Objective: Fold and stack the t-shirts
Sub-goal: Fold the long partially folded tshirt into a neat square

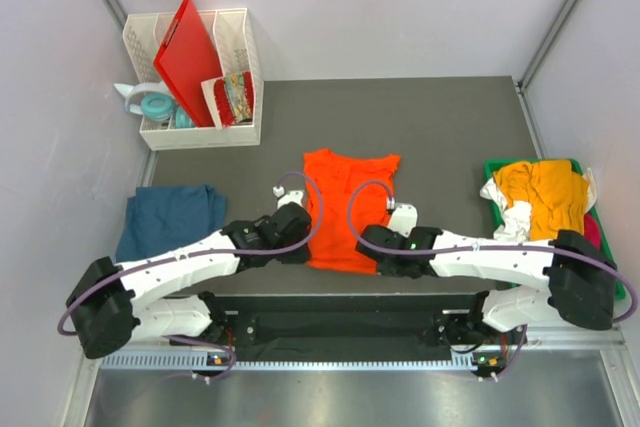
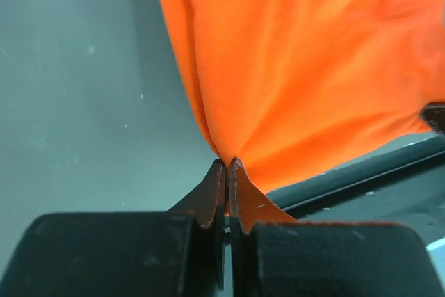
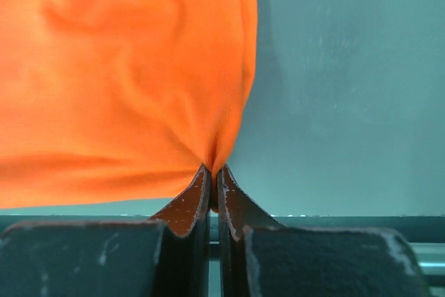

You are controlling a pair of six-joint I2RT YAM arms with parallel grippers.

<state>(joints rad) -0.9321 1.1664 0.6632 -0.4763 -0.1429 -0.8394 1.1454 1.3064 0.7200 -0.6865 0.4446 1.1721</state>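
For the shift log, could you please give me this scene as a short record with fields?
orange t-shirt: spread mid-table, near hem at the arms
left jaws: shut on its near left corner
right jaws: shut on its near right corner
teal-blue t-shirt: lying at the table's left
mustard-yellow t-shirt: crumpled in green tray, right, over white cloth

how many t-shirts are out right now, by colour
orange t-shirt: 1
teal-blue t-shirt: 1
mustard-yellow t-shirt: 1
white t-shirt: 1, partly buried
pink t-shirt: 1, only an edge shows
total: 5 visible; the pile in the green tray may hide more
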